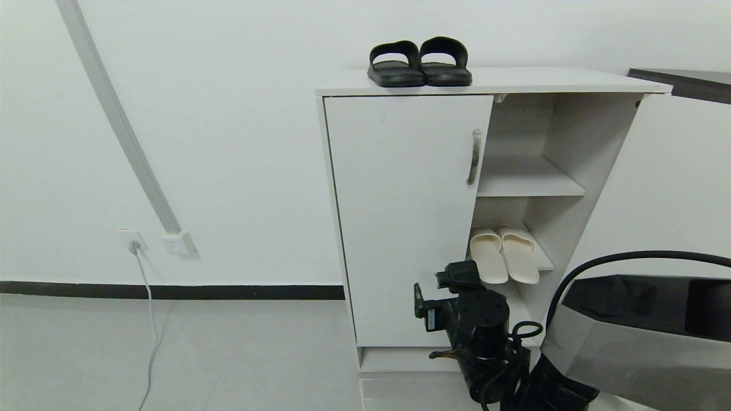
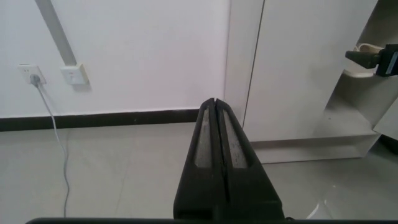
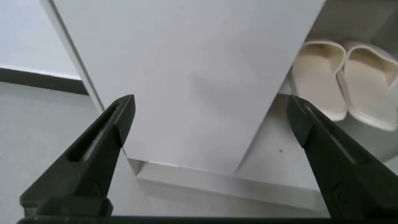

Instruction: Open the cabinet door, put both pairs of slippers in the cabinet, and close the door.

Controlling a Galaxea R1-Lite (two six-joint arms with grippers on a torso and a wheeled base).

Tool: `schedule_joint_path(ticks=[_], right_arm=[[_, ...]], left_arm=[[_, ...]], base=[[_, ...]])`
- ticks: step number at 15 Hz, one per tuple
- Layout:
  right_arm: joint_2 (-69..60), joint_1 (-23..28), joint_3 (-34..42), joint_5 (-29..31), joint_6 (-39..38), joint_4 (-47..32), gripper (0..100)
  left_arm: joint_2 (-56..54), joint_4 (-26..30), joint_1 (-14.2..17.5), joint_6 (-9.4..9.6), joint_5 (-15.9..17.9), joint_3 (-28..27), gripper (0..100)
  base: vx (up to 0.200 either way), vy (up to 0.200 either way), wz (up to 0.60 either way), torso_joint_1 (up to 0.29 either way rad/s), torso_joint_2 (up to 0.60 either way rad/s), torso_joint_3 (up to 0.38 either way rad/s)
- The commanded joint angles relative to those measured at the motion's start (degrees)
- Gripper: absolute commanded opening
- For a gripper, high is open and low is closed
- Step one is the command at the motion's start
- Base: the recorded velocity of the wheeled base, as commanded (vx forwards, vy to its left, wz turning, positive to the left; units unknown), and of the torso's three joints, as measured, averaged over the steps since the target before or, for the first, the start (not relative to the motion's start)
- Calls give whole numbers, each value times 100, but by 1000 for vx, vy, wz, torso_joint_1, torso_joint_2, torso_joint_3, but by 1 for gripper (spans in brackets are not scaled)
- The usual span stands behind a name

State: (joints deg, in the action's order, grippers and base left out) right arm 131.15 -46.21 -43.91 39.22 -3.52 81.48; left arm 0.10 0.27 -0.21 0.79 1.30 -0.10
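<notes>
- Cabinet (image 1: 571,80): white, stands against the far wall on a grey floor (image 1: 200,354); carries two doors.
- Left door (image 1: 405,217): shut, with an upright metal handle (image 1: 474,156) at its right edge.
- Right door (image 1: 674,182): swung open to the right, baring the right compartment.
- Upper shelf (image 1: 531,182): bare.
- Lower shelf (image 1: 543,260): bears the cream slippers (image 1: 505,254), set side by side and touching, near ends just over the shelf's front edge.
- Black slippers (image 1: 420,73): rest on the cabinet's top, side by side and touching, above the left door's right part, outside the compartment.
- Right gripper (image 3: 210,102): spread wide, grips nothing; hangs low before the cabinet, at the left door's lower right corner.
  - Relative to the cream slippers: sits just nearer, lower and to the left, close to their near ends but apart from them; in the right wrist view the pair lies beyond the right finger, past the door's edge.
  - Relative to the black slippers: sits far below, well apart.
- Left gripper (image 2: 215,109): pressed fully together, nothing between the fingers; hangs low over the floor, nearer than the cabinet and to its left, aimed at the wall beside the cabinet's left side.
  - Relative to both pairs: well apart.
- Wall left of the cabinet: carries a slanting grey conduit (image 1: 114,114) and a socket (image 1: 132,240), with a grey cable (image 1: 149,308) plugged in and trailing down to the floor.
</notes>
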Motion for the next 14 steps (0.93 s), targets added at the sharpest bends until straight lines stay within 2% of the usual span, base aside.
schedule_joint_path(ticks=[1,14], right_arm=[[16,-10,5,-2,1,8,100],[218,42,164,-72,282,527,100]], left_arm=[[-1,0,3,0,1,1,0],[-1,0,3,0,1,1,0]], base=[[0,0,0,0,0,0],[0,0,0,0,0,0]])
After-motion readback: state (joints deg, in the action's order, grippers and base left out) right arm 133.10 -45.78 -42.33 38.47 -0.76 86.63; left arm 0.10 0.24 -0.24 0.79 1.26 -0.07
